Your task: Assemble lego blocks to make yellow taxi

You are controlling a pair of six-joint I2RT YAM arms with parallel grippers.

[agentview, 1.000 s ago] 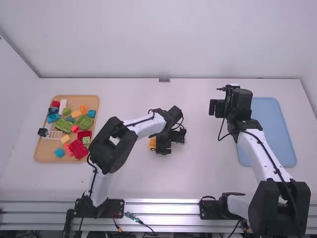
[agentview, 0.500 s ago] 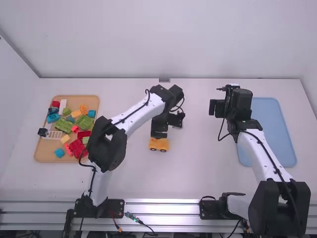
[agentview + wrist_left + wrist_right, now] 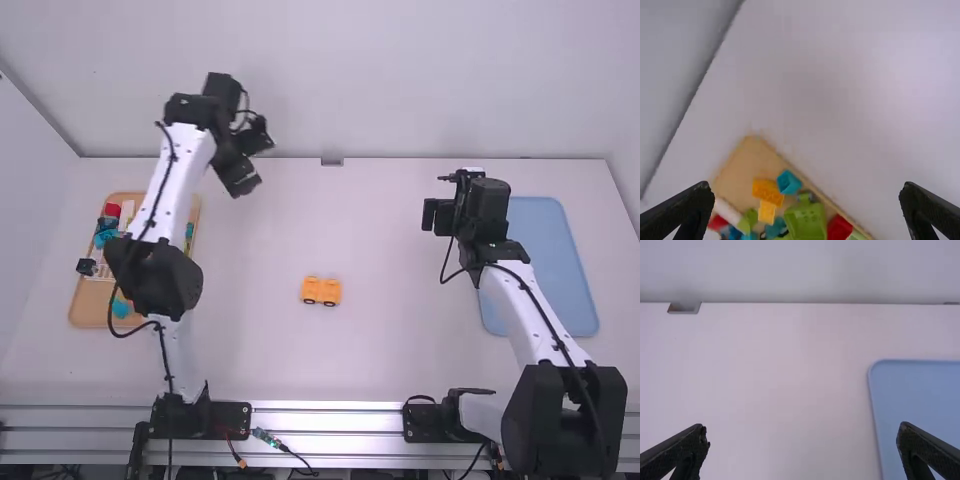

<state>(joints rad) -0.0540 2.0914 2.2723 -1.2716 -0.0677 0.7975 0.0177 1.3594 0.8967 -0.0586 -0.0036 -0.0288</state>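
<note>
We have our left fingers (image 3: 685, 212) and right fingers (image 3: 682, 450) open, and the yellow block (image 3: 766, 212) we may want lies to the left and near side of our left fingers.

We look into what appears to be a robotics lab, where a left robot arm (image 3: 152, 275) and a right robot arm (image 3: 530, 310) stand by metal rails (image 3: 330, 423) on the near side of a white table (image 3: 400, 360), with exposed wiring (image 3: 262, 436) between their bases and a plain pale wall (image 3: 400, 80) at the far side.
</note>
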